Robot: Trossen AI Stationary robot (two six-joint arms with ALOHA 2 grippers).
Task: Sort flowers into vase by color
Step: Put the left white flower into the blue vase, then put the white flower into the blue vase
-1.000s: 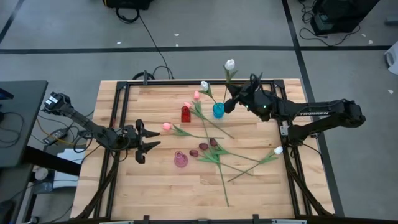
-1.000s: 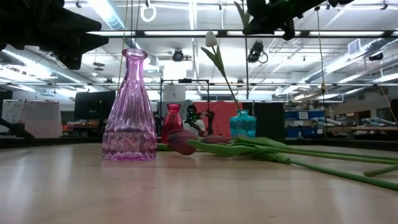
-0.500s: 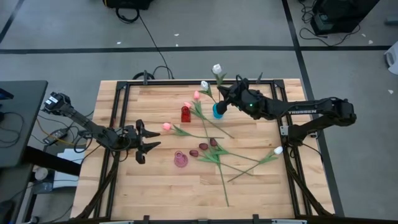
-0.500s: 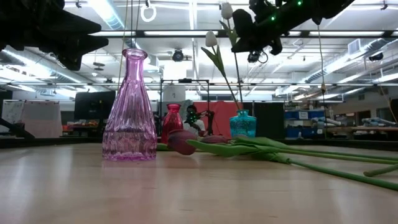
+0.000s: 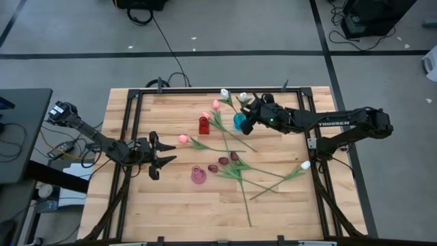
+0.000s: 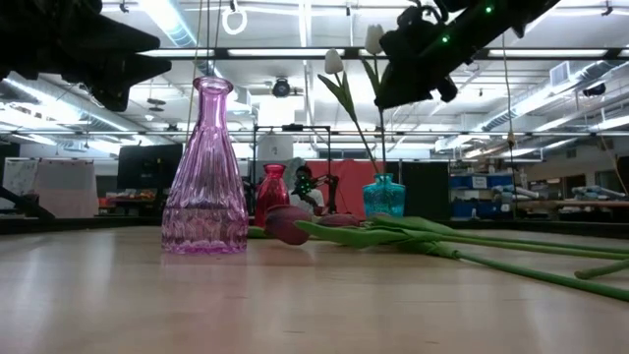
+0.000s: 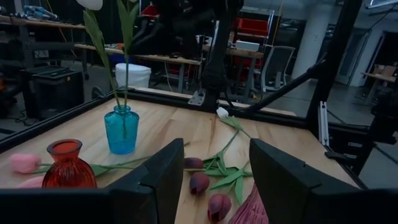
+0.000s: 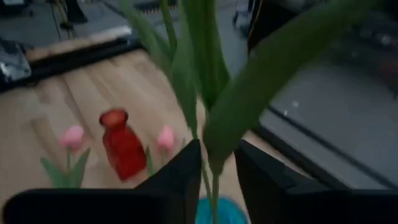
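Right gripper [image 5: 248, 123] hovers over the blue vase [image 5: 240, 121], fingers parted around a white tulip [image 5: 243, 98] whose stem stands in it; left gripper [image 5: 161, 156] waits open above the tabletop [image 5: 171, 198]

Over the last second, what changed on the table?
The right pincer carried a white tulip leftward and down, so its stem now stands in the blue vase beside the other white one; the jaws are just parting. The left pincer, the other vases and the loose flowers stayed put.
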